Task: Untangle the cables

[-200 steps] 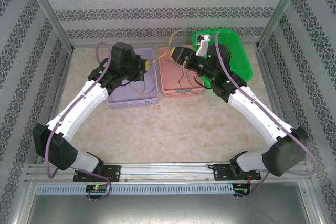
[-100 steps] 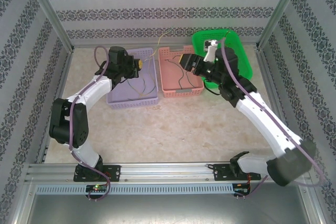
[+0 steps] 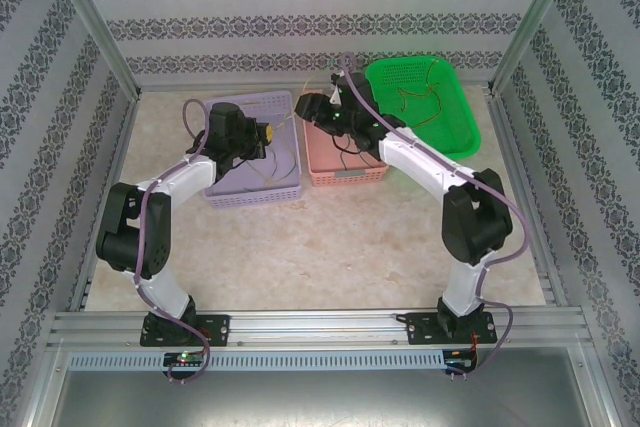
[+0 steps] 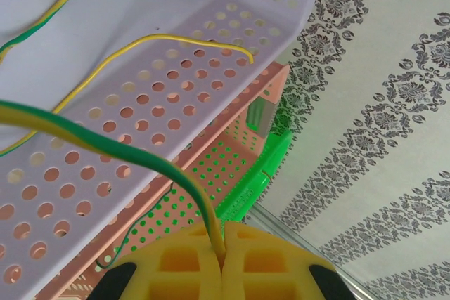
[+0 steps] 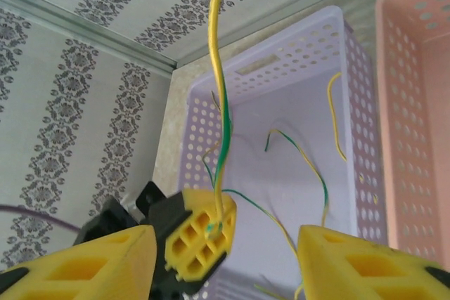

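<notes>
Carefully now: your left fingers (image 4: 213,266) are pressed together on the green-and-yellow cable (image 4: 148,161), pinching it at their very tips over the lilac basket (image 4: 140,96). Your right fingers (image 3: 303,107) are spread with nothing between them. They hover above the far left corner of the pink basket (image 3: 345,175), close to the left pair and facing it.

The tip pinch is the weak point, and a sideways tug from the right could slide the cable free. If you close the right fingers low, you will likely clamp the left fingers rather than the cable, so aim for the stretch rising above them. Other loose cables (image 5: 313,163) lie in the lilac basket beneath. I cannot tell whether the held one crosses them; if it does, a lift may drag them over the rim onto the tabletop (image 3: 330,247). More cables (image 3: 425,97) sit in the green basket, well apart.

A second ago your right fingers were over the far part of the pink basket, with the arm stretched low to the right. They have since moved further left, the elbow has folded upright and the green basket is uncovered. The left elbow has also drawn in, while its fingers stayed closed over the lilac basket.
</notes>
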Robot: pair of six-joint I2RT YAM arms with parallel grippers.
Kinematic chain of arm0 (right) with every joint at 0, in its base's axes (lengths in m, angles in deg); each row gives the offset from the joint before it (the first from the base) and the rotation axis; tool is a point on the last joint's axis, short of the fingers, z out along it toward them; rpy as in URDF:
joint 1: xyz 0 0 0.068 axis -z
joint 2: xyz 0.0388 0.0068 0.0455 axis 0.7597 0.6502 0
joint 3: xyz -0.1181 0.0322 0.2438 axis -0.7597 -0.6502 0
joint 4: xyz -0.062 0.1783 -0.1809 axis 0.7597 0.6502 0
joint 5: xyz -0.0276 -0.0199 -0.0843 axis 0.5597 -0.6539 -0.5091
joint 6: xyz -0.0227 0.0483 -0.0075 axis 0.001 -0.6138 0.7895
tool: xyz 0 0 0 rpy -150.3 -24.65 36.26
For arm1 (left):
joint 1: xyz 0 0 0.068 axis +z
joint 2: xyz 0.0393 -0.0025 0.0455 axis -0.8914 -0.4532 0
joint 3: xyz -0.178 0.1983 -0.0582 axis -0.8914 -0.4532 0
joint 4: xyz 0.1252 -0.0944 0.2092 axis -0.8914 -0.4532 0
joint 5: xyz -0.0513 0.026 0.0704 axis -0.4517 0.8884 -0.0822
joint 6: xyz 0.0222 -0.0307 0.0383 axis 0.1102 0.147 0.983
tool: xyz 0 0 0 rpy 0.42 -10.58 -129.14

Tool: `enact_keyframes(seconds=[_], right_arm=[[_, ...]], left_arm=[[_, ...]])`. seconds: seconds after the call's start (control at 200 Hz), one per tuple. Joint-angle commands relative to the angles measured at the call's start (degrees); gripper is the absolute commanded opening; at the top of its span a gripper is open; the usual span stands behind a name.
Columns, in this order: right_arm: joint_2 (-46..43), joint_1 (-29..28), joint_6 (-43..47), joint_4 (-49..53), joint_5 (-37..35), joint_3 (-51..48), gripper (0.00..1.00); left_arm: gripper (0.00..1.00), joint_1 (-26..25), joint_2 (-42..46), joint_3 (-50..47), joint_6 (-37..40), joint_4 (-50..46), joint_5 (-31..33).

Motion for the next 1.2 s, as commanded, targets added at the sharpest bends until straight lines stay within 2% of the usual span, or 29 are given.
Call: enact_keyframes(seconds=[0.0, 0.07, 0.175, 0.355, 0.52, 0.56, 0.615, 0.644, 0.669, 0.724, 0.824, 0.904, 1.129, 1.194], right_arm=[[3.17, -0.45, -3.29, -3.01, -0.58, 4.18, 0.49], [5.44, -0.43, -3.73, -2.78, -0.89, 5.37, 0.46], [7.85, -0.52, -3.5, -3.1, -0.92, 6.88, 0.35], [10.31, -1.09, 0.78, -1.54, 0.19, 10.25, 0.0], [12.53, -1.83, 7.97, 4.5, 4.0, 13.2, 0.0], [12.55, -1.93, 9.79, 5.58, 4.6, 12.88, 0.0], [12.51, -1.93, 12.24, 6.78, 5.57, 12.32, 0.0], [12.44, -1.93, 13.41, 7.16, 6.08, 12.03, 0.0], [12.38, -1.93, 14.57, 7.58, 6.56, 11.82, 0.0], [12.36, -1.84, 16.67, 8.37, 7.32, 11.66, 0.0], [12.57, -1.58, 19.68, 8.61, 9.59, 11.76, 0.0], [12.94, -1.49, 21.55, 8.55, 11.83, 12.22, 0.0], [15.0, -1.06, 25.08, 8.63, 21.42, 14.28, 0.0], [15.36, -0.89, 25.43, 8.72, 23.32, 14.52, 0.0]], left_arm=[[0.0, -0.49, -0.29, -1.3, 1.27, 4.69, -1.06], [0.0, -0.54, -0.09, -2.06, 1.36, 4.87, -1.34], [0.0, -0.65, 0.51, -2.72, 2.38, 4.3, -2.29], [0.0, -1.82, 1.7, -2.84, 6.71, -1.27, -4.09], [0.01, -3.09, 2.39, -1.83, 13.42, -8.61, -7.02], [0.14, -3.08, 2.82, -1.22, 15.1, -10.33, -7.62], [0.41, -2.92, 4.0, 0.69, 18.4, -15.23, -7.6], [0.52, -2.91, 4.78, 2.44, 20.83, -18.55, -7.08], [0.58, -2.8, 5.43, 4.15, 23.15, -22.32, -6.41], [0.64, -2.71, 6.85, 8.17, 28.19, -30.01, -4.3], [0.65, -2.07, 8.79, 13.22, 34.45, -36.5, -1.25], [0.63, -0.76, 7.82, 17.71, 40.49, -38.54, -1.79], [0.53, 0.87, -6.69, 39.77, 65.08, -51.66, -10.31], [0.51, 1.09, -9.86, 44.68, 71.34, -56.07, -10.26]])
